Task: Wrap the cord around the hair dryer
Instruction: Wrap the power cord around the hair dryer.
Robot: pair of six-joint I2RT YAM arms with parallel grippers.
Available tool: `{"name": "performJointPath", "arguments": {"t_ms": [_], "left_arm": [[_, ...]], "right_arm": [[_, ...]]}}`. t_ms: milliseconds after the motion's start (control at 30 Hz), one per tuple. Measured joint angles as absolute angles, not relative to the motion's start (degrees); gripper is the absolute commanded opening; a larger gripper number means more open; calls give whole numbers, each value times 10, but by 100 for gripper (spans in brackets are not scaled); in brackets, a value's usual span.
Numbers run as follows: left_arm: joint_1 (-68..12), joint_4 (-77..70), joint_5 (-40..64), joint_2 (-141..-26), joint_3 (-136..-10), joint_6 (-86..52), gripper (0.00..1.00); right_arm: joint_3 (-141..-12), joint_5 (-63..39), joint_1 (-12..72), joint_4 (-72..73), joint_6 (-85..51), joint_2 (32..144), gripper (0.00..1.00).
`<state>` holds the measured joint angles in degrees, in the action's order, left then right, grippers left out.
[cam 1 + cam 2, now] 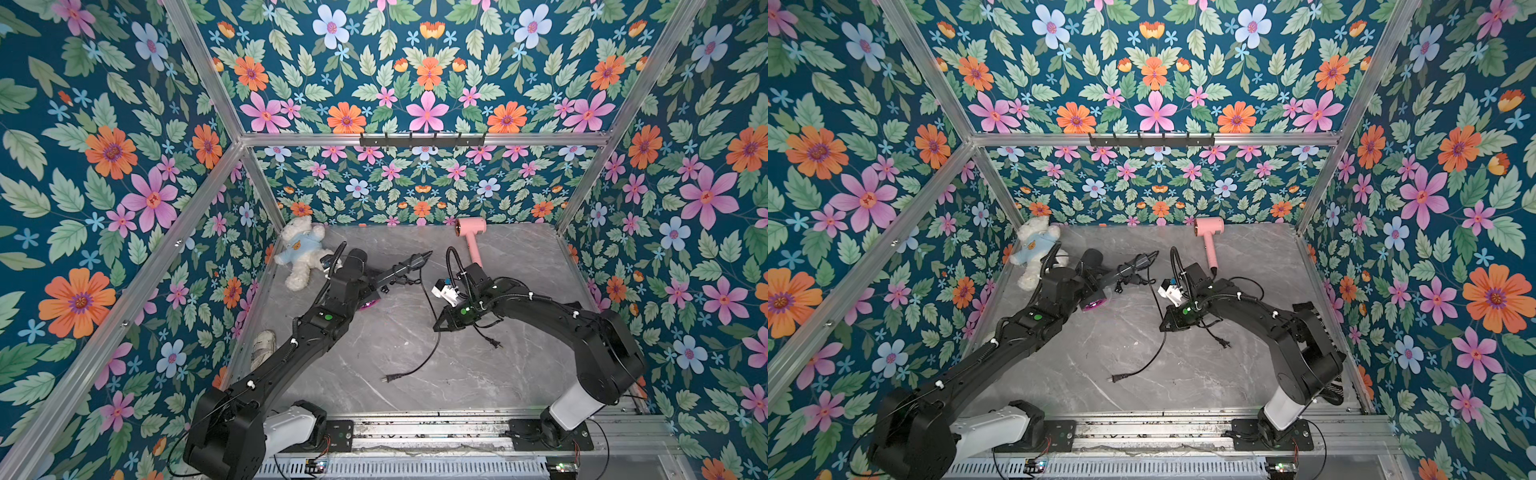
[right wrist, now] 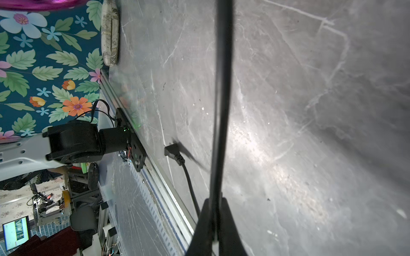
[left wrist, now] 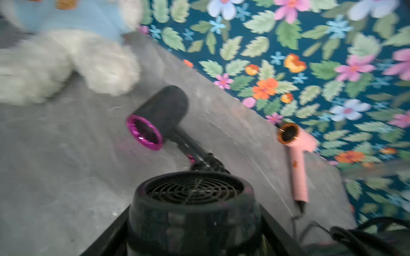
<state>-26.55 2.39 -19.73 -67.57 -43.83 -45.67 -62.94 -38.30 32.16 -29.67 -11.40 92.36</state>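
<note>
Left of centre, around ten o'clock, the left gripper [image 3: 194,207] clamps the barrel of the dryer [image 3: 193,223], grille end outward. Near centre, the right gripper [image 2: 214,202] is pinched tight on the cord [image 2: 221,99]. The cord runs straight off toward twelve o'clock, and its tail trails to the plug [image 1: 388,378] at six.

Likely risks:
- The thin cord slides through the pinch and slackens.
- A hard pull twists the barrel in the clamp.
- The dragged tail catches the second plug [image 1: 494,343] at four o'clock.
- The tail loops over the other dryer [image 3: 159,119] beyond.
</note>
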Motion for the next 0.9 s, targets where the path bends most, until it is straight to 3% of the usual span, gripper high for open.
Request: {"name": "performJointPath", "arguments": {"t_ms": [200,400,633,900], "left_arm": [[-262,70,-324,-684,-426,-481,0],[-265,95,-400,-679,-420,-492,0],[-271,90,-441,-720,-460,-388,0],[-271,114,-362,-758,-506,-205,0]], "right_arm": [[-665,-372,336,-338,-114,877,0],[-780,-342,368,-409,-95,895,0],[-1044,-243,396,-589,-2,985,0],[-1428,-87,397,-800,109,1175,0]]}}
